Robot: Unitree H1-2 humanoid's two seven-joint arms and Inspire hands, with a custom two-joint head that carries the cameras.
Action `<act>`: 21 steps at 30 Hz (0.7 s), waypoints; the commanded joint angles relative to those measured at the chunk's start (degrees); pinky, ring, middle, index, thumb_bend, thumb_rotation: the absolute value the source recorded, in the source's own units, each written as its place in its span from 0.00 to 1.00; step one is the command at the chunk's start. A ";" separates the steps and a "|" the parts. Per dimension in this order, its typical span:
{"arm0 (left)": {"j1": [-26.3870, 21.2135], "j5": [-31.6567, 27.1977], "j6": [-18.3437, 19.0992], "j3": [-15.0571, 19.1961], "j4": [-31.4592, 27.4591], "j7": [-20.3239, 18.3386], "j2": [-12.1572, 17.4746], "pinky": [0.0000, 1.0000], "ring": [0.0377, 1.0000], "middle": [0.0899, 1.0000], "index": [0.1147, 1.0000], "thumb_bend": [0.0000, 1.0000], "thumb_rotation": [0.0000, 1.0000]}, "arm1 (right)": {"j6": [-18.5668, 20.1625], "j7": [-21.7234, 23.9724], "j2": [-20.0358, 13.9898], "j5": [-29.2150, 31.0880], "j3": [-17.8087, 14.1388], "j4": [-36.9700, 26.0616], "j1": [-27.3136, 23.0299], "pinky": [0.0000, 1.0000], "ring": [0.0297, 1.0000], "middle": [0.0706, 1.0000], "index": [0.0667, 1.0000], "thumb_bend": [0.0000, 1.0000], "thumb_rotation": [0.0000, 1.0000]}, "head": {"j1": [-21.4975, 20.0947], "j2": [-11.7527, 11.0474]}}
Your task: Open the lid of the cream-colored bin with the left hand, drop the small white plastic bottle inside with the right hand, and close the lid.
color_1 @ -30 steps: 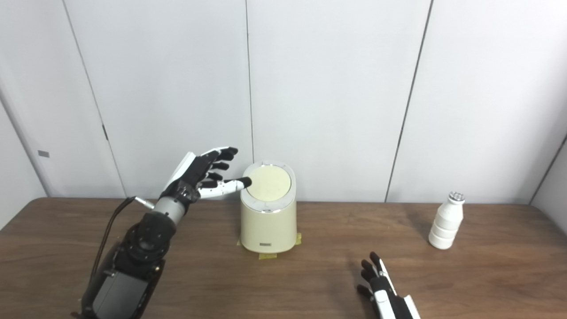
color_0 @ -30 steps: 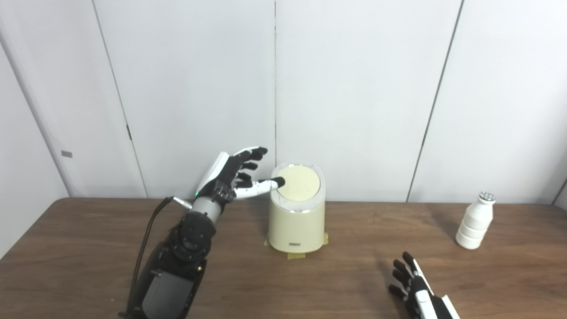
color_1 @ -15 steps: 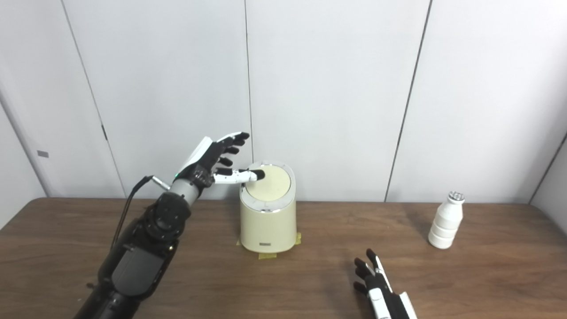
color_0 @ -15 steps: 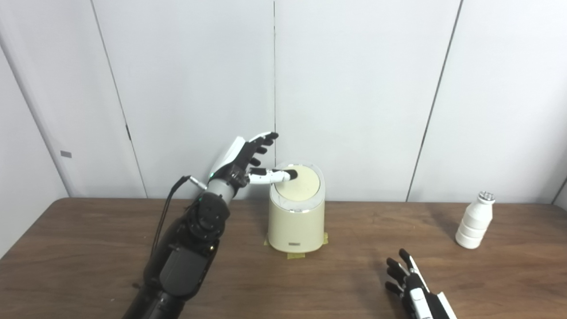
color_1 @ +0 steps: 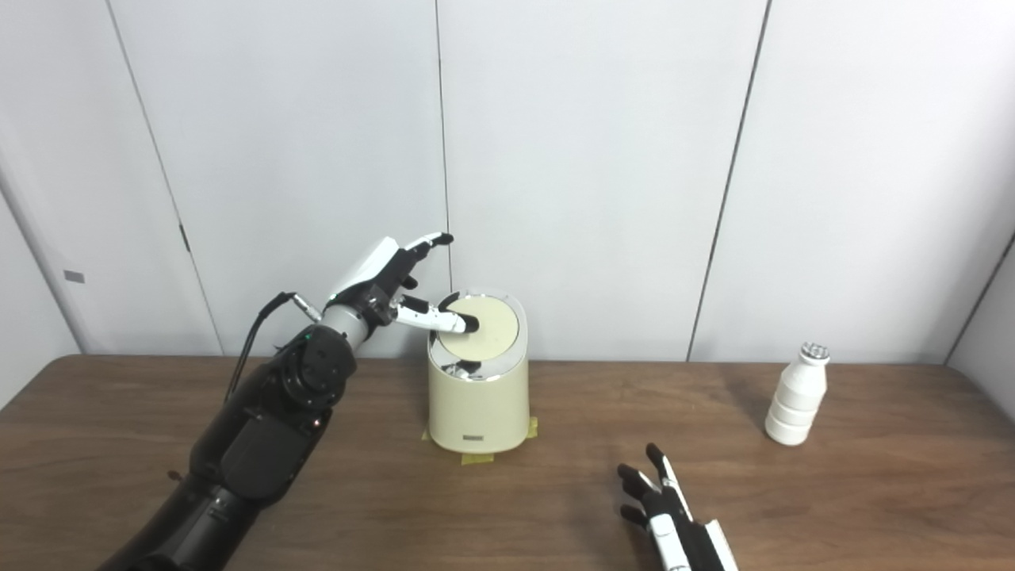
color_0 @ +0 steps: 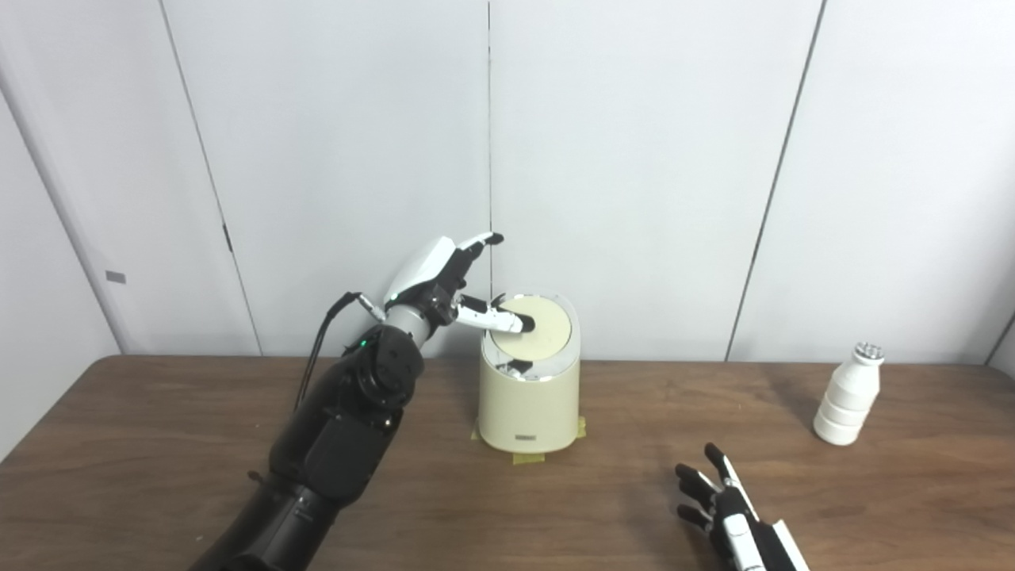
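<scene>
The bare bench (color_0: 158, 444) lies between the cream-colored bin (color_0: 527, 396) and the small white plastic bottle (color_0: 848, 396), which stand well apart. The right hand (color_0: 725, 507) hovers low in that gap, fingers spread. Above the bin, the left hand (color_0: 452, 289) and its arm block the lid (color_0: 539, 333) from the left; the wall (color_0: 634, 159) stands close behind.

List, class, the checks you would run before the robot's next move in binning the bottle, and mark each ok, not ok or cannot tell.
1. Left hand on the lid: ok, thumb tip presses it.
2. Lid open: not ok, only tilting.
3. Bin upright on the table: ok.
4. Bottle upright, untouched: ok.
5. Right hand open, free: ok, but far from the bottle.
6. Bin interior clear: cannot tell.
</scene>
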 commanded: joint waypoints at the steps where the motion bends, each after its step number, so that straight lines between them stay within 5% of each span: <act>1: -4.63 1.69 -2.35 -0.22 0.32 2.38 -0.08 0.80 0.94 0.97 0.95 0.93 0.26 | -1.79 -0.47 1.58 1.03 0.66 1.10 0.64 0.85 0.90 0.87 1.00 0.54 1.00 | -0.08 0.00; 21: -5.35 8.13 -9.88 -5.82 7.92 7.16 -1.27 0.80 0.92 0.94 0.92 0.92 0.20 | -0.62 -1.55 2.13 -0.52 1.10 -0.54 0.98 0.84 0.90 0.88 1.00 0.53 1.00 | -1.37 0.91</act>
